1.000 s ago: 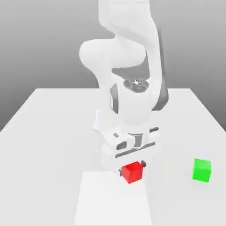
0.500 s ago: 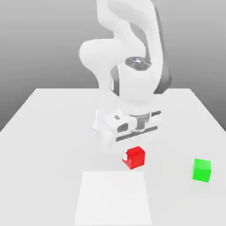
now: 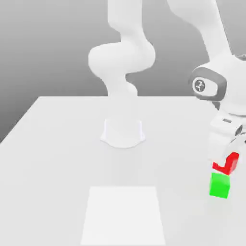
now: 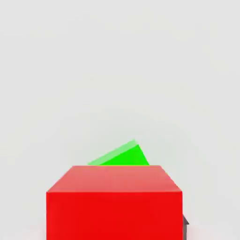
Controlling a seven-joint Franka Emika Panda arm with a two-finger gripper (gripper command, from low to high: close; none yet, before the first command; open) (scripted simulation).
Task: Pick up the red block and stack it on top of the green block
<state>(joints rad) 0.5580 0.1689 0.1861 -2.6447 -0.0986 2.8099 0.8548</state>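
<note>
At the exterior view's right, the red block [image 3: 227, 164] hangs in the air, with my gripper [image 3: 229, 161] shut on it. The green block [image 3: 219, 185] stands on the white table just below it, and the red block's lower edge looks very near the green top; I cannot tell whether they touch. In the hand view the red block [image 4: 114, 201] is close to the camera and hides most of the green block [image 4: 123, 155], whose far part sticks out beyond the red one.
The arm's white base [image 3: 123, 131] stands mid-table at the back. A paler square patch [image 3: 123, 215] lies on the white table [image 3: 53, 144] near its front edge. The green block sits near the table's right edge.
My gripper has lifted the red block off the table and carried it from the middle to the exterior view's right, over the green block. The green block has not moved.
</note>
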